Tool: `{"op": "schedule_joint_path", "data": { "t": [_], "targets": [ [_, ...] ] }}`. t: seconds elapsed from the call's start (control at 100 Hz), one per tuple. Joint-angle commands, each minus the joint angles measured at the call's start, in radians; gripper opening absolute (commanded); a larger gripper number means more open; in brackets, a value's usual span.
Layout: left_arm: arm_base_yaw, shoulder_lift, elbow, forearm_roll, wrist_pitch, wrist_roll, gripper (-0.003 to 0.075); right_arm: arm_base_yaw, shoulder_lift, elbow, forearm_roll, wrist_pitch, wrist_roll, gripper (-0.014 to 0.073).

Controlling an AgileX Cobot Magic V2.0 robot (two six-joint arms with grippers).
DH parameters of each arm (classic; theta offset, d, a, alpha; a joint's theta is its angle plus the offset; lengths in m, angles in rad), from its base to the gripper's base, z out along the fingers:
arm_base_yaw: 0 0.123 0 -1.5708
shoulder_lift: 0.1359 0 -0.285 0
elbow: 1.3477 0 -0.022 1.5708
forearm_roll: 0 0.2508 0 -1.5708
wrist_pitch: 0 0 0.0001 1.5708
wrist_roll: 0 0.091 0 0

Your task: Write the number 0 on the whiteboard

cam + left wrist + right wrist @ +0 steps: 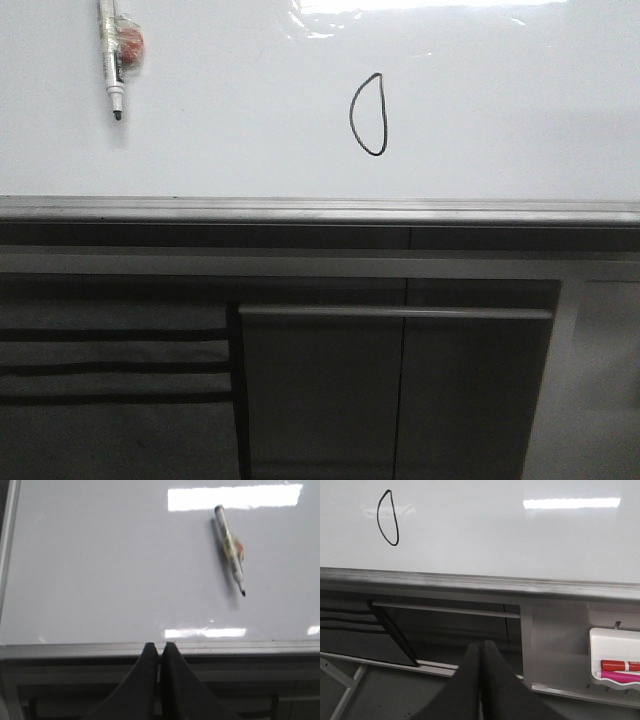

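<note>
Glossy whiteboard (230, 140) bearing hand-drawn number 0 (369, 115), uncapped marker (111, 55) far left, left gripper (160, 652) and right gripper (480, 652) both closed, empty.

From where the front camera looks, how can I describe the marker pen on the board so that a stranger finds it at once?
Look at the large glossy whiteboard above the grey ledge. In its upper left part a slim marker pen hangs upright with its dark tip pointing down, with something small and red beside its barrel. The only other mark is the hand-drawn number 0, a thin dark loop further right, near the middle.
</note>
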Motion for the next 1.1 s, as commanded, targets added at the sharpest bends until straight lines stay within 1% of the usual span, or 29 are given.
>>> {"op": "schedule_joint_path", "data": {
  "t": [0.0,0.1,0.7,0.78,0.88,0.99,1.09],
  "targets": [
    [-0.001,-0.028,0.023,-0.009,-0.066,-0.008,-0.002,-0.007,0.008,-0.025,-0.01,-0.067,-0.002,-0.0073],
    [-0.007,-0.026,0.025,-0.011,-0.047,-0.008,-0.002,-0.007,0.007,-0.025,-0.01,-0.063,-0.002,-0.0073],
    [-0.005,-0.026,0.025,-0.011,-0.047,-0.008,-0.002,-0.007,0.007,-0.025,-0.01,-0.064,-0.002,-0.0073],
    [-0.005,-0.026,0.025,-0.011,-0.047,-0.008,-0.002,-0.013,-0.037,-0.011,-0.012,-0.072,-0.002,-0.0073],
    [-0.005,-0.026,0.025,-0.011,-0.047,-0.008,-0.002,-0.085,-0.136,0.052,-0.015,-0.134,-0.004,-0.0073],
    [-0.005,-0.026,0.025,-0.011,-0.047,-0.008,-0.002,-0.179,-0.268,0.181,-0.017,-0.247,-0.004,-0.0073],
    [-0.005,-0.026,0.025,-0.011,-0.047,-0.008,-0.002,-0.209,-0.364,0.298,-0.017,-0.376,-0.004,-0.0073]
  ]
}}
